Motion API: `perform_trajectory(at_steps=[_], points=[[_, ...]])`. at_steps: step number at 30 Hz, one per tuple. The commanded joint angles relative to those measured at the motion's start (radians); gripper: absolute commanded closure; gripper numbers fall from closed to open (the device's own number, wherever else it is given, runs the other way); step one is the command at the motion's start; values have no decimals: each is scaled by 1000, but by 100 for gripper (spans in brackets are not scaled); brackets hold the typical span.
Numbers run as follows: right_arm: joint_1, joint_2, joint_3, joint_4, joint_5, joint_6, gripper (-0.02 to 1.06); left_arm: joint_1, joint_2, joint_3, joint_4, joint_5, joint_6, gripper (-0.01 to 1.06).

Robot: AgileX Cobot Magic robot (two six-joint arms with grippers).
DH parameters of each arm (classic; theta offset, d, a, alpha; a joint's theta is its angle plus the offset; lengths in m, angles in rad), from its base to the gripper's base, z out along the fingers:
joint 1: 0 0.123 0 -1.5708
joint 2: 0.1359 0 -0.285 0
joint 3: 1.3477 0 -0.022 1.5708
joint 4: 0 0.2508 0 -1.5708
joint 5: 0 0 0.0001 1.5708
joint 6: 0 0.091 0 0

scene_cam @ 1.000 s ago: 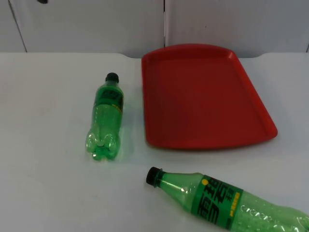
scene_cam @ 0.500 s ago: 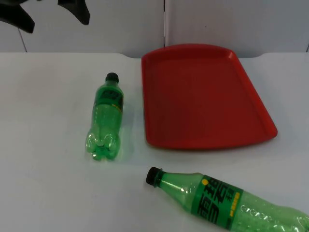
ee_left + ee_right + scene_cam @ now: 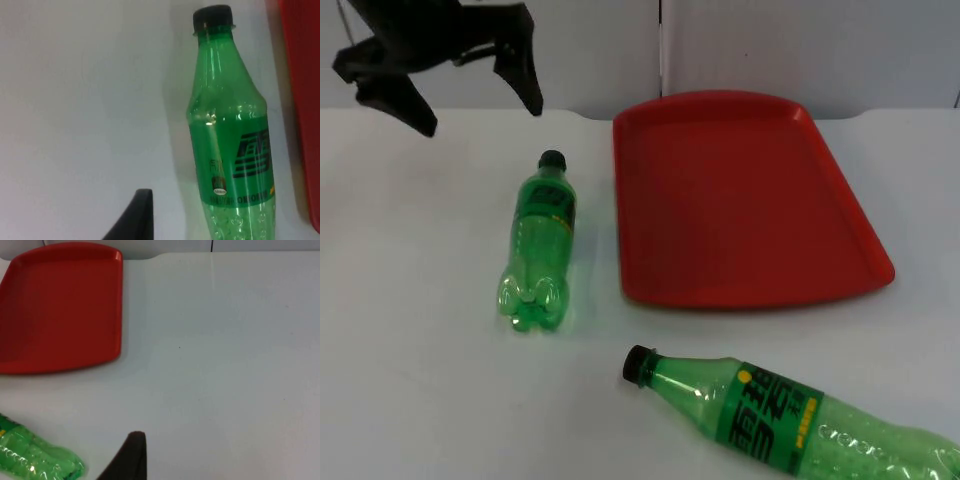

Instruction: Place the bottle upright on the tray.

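**A:** Starting from the left side, what do you see?

**B:** At the far left the left gripper (image 3: 475, 100) hangs above the white table (image 3: 410, 350), with its two fingers spread wide and nothing between them. Just beside it, toward the front and a little to the right, lies the small green bottle (image 3: 536, 245).

**A:** How does that bottle lie?

**B:** On its side. Its long axis runs almost from back to front, the black cap (image 3: 552, 159) toward the partition wall and the gripper, the base toward the front edge. In the left wrist view I see the same bottle (image 3: 230, 135) with its cap (image 3: 213, 17) and its label, and the red edge of the tray (image 3: 300, 100) close beside it.

**A:** And more to the right?

**B:** The red tray (image 3: 840, 180) is next, apart from the small bottle but near it; no bottle is on it. In front of the tray a larger green bottle (image 3: 790, 420) also lies flat, its cap pointing left.

**A:** Which arm is nearer?

**B:** I judge the left one for the small bottle. The right arm waits; its wrist view looks over the tray (image 3: 60, 305) and the base of the larger bottle (image 3: 37, 457), but I cannot tell whether the right gripper is open or closed.
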Motion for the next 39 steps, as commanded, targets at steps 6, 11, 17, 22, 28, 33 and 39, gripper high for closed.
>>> perform_trajectory(at_steps=[6, 11, 17, 22, 28, 33, 39], points=[[-6, -4, 3, -4, -7, -7, -1, -73, 54, -23, 79, -12, -116, 0], [-6, -4, 3, -4, -7, -7, -1, -120, 97, -61, 203, -18, -193, 0], [-6, -4, 3, -4, -7, -7, -1, -127, 191, -160, 214, 79, -203, 0], [-6, -4, 3, -4, -7, -5, -1, -127, 242, -193, 190, 92, -211, 0], [-6, -4, 3, -4, -7, -5, -1, -127, 281, -193, 178, 69, -211, 0], [-6, -4, 3, -4, -7, -5, -1, -127, 311, -193, 143, 29, -211, 0], [-6, -4, 3, -4, -7, -5, -1, -127, 334, -193, 135, -19, -211, 0]])
